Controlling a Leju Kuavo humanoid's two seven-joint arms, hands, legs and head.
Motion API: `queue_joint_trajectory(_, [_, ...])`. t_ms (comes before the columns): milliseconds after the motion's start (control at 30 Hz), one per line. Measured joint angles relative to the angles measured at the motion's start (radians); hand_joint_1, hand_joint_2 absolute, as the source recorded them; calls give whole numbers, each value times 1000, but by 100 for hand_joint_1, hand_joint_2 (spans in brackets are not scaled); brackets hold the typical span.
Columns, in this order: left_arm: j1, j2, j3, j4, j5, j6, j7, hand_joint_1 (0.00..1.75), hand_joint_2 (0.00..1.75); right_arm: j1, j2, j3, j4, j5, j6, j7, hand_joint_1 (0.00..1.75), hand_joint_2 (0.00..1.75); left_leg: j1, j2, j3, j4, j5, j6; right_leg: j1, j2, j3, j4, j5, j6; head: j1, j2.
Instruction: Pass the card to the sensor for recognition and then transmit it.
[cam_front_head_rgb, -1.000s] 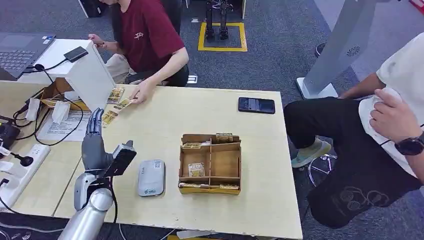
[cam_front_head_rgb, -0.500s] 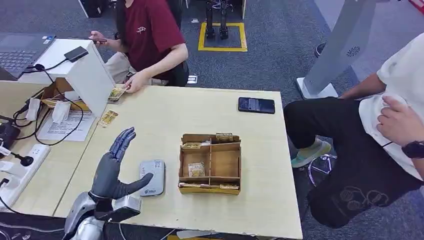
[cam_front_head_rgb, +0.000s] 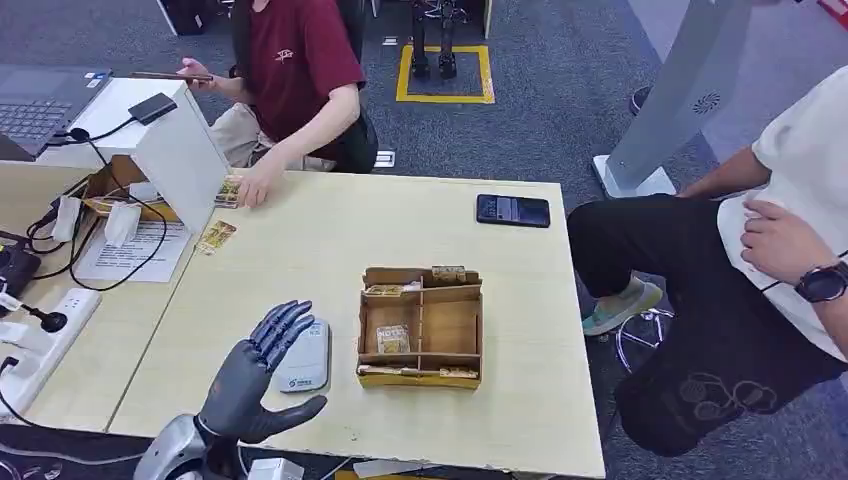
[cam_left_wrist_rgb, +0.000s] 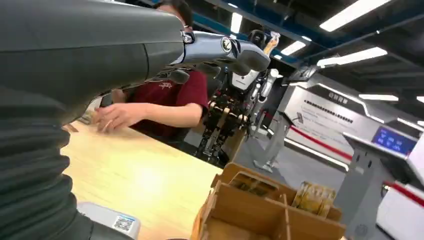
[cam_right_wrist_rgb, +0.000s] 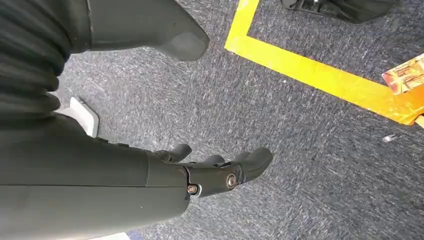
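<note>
A light wooden table (cam_front_head_rgb: 330, 225) is seen. A compartmented cardboard box (cam_front_head_rgb: 421, 327) sits mid-table, with a grey sensor pad (cam_front_head_rgb: 303, 357) just left of it near the front edge. A black phone (cam_front_head_rgb: 512, 211) is parked at the far right. Far left, a card (cam_front_head_rgb: 216, 236) is lying beside a white box (cam_front_head_rgb: 165, 150).

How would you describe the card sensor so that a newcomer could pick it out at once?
Start at the pale wooden table and find the brown compartmented cardboard box near its middle. Just beside it, under the left hand, lies the sensor: a flat, grey, rounded slab, unlike the black phone at the far edge.
</note>
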Motion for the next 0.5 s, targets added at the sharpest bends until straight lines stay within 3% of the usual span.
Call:
queue_joint_trajectory(300, [-22, 36, -87, 37, -139, 11, 53, 0, 175, -4, 0, 0, 0, 5, 6, 3, 0, 175, 0, 0, 0, 0, 0, 0, 0, 0, 0, 0, 0, 0, 0, 0])
queue_joint_trajectory(500, [-65, 41, -132, 85, -261, 97, 172, 0, 175, -6, 0, 0, 0, 6, 7, 3, 0, 175, 0, 0, 0, 0, 0, 0, 0, 0, 0, 0, 0, 0, 0, 0])
